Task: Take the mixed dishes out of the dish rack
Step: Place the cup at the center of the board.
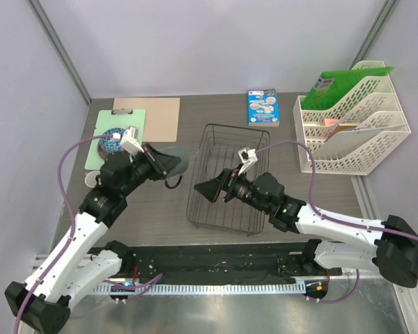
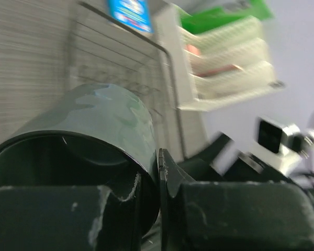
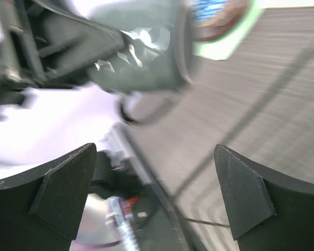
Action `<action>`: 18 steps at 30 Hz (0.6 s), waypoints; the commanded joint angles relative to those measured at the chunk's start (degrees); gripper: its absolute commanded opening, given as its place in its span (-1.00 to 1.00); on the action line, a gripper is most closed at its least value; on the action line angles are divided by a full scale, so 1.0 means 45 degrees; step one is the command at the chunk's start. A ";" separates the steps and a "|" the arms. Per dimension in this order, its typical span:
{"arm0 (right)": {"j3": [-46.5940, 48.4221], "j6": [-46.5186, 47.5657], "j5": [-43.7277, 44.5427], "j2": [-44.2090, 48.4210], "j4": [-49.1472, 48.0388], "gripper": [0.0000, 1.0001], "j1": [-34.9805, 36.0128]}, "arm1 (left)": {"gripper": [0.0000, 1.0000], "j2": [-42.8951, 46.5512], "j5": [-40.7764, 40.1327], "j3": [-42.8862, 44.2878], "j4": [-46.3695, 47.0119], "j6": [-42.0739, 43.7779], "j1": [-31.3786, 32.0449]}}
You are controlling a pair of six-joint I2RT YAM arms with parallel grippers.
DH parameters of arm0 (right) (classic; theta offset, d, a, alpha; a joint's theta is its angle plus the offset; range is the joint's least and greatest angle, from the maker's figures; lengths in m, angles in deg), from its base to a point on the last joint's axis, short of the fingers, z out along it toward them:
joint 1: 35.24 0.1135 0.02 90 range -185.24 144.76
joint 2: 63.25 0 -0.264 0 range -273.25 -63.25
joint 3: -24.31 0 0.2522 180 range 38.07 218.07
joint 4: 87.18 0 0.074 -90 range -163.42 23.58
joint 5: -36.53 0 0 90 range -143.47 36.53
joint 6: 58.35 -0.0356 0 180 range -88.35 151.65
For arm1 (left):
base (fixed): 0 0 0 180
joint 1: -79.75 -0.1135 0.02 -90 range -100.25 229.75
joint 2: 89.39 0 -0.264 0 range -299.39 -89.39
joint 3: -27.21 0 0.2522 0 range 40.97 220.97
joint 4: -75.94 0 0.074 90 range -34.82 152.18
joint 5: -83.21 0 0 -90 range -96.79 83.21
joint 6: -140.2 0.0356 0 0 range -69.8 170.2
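Observation:
A grey-green mug hangs on its side above the table, just left of the black wire dish rack. My left gripper is shut on its rim. In the left wrist view the mug fills the foreground, its wall pinched between my left gripper's jaws. My right gripper stands open over the rack's left side, facing the mug, with nothing between its fingers. A blue-inside bowl sits on a green mat at the far left.
A brown board lies to the right of the mat. A blue booklet lies at the back of the table. A white tiered tray with a green folder stands at the right. A small white disc lies near the left edge.

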 commanded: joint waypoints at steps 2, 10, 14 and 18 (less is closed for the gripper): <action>0.0426 0.1689 0.4791 0.1492 0.5201 0.99 0.0131 | -1.00 -0.1374 -0.6752 0.3529 -0.5222 0.2497 -0.0084; -0.0452 0.2079 0.5674 0.2860 0.6004 0.99 0.0150 | -0.99 -0.4635 -0.9231 0.5016 -0.6758 0.3398 -0.1407; -0.0648 0.2138 0.5674 0.3153 0.6238 0.99 0.0150 | -0.99 -0.6569 -0.8255 0.5504 -0.6934 0.3339 -0.2347; -0.0862 0.2196 0.5713 0.3387 0.6316 0.99 0.0150 | -0.99 -0.8444 -0.8039 0.6382 -0.7207 0.3339 -0.2408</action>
